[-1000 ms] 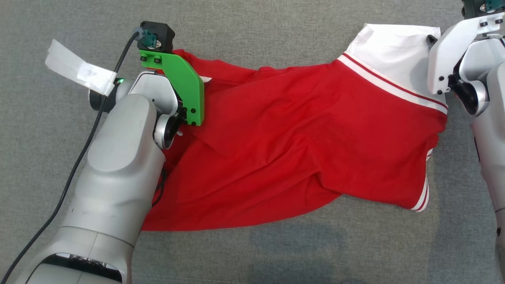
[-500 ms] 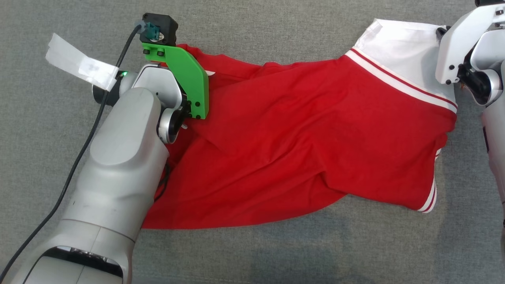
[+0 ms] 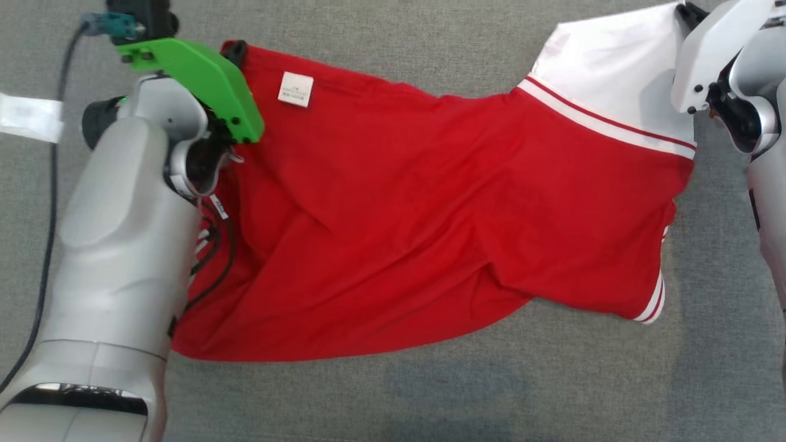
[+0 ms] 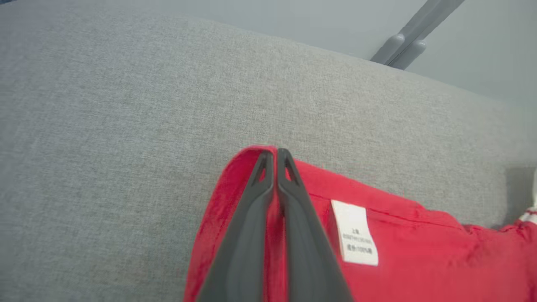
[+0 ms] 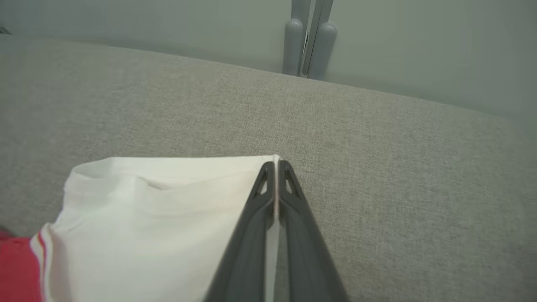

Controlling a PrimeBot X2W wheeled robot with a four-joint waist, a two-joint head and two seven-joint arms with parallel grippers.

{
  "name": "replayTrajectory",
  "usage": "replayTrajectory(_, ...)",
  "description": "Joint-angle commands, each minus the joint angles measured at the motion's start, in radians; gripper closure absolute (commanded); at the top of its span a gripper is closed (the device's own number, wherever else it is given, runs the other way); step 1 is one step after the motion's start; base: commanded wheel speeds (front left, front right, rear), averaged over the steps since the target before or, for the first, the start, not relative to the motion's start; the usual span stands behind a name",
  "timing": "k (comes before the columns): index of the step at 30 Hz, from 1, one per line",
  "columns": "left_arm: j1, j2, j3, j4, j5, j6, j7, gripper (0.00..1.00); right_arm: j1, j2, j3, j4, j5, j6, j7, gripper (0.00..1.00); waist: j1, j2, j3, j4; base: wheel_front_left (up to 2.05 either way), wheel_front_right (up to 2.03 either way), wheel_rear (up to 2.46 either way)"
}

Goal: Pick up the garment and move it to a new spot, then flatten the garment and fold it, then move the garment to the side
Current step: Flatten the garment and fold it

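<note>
The garment [image 3: 417, 202] is a red shirt with white striped trim and a white section [image 3: 614, 80] at its far right, spread wrinkled over a grey fabric surface. My left gripper [image 4: 276, 156] is shut on the garment's red far-left corner [image 4: 247, 167], near a white care label [image 4: 354, 235]. My right gripper [image 5: 275, 165] is shut on the corner of the white section [image 5: 168, 218]. In the head view the left fingers [image 3: 236, 52] sit at the red corner and the right wrist [image 3: 718, 55] at the white corner.
The grey fabric surface [image 3: 393, 399] stretches all round the garment. A black cable [image 3: 52, 196] and a white tape tag [image 3: 27, 116] hang beside my left arm. Beyond the surface's far edge stands a grey post [image 5: 308, 37] against a pale wall.
My right gripper has closed on the white corner. Both arms have carried their corners farther away and the left one outward, drawing the garment's far edge wider and baring the care label.
</note>
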State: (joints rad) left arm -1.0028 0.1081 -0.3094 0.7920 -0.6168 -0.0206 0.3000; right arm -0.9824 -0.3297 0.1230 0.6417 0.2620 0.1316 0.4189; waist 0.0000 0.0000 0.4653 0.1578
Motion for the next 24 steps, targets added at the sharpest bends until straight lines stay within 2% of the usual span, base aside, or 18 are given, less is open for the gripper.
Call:
replayTrajectory(1,-0.017,0.010,0.028,-0.010,-0.038,-0.013,0.012,1.00,-0.015,-0.010,0.012,-0.012,0.018,-0.002,-0.010,1.00,0.0000,0.0000,-0.022,-0.015,0.00,0.00,0.00)
replayTrajectory(7,-0.027,0.076,0.130,-0.073,-0.145,-0.023,0.084,1.00,-0.045,-0.042,0.075,-0.064,0.103,-0.002,-0.016,1.00,0.0000,0.0000,-0.084,-0.042,0.00,0.00,0.00)
replayTrajectory(13,-0.049,0.120,0.210,-0.184,-0.225,0.011,0.139,1.00,-0.099,-0.099,0.141,-0.127,0.138,-0.002,-0.003,1.00,0.0000,0.0000,-0.112,-0.075,0.00,0.00,0.00)
replayTrajectory(19,-0.126,0.110,0.286,-0.311,-0.249,0.059,0.058,1.00,-0.220,-0.089,0.154,-0.146,0.105,-0.002,-0.030,1.00,0.0000,0.0000,-0.053,-0.113,0.00,0.00,0.00)
replayTrajectory(24,-0.221,0.097,0.308,-0.353,-0.239,0.069,-0.018,1.00,-0.342,-0.074,0.150,-0.127,0.044,-0.002,-0.077,1.00,0.0000,0.0000,0.004,-0.131,0.00,0.00,0.00)
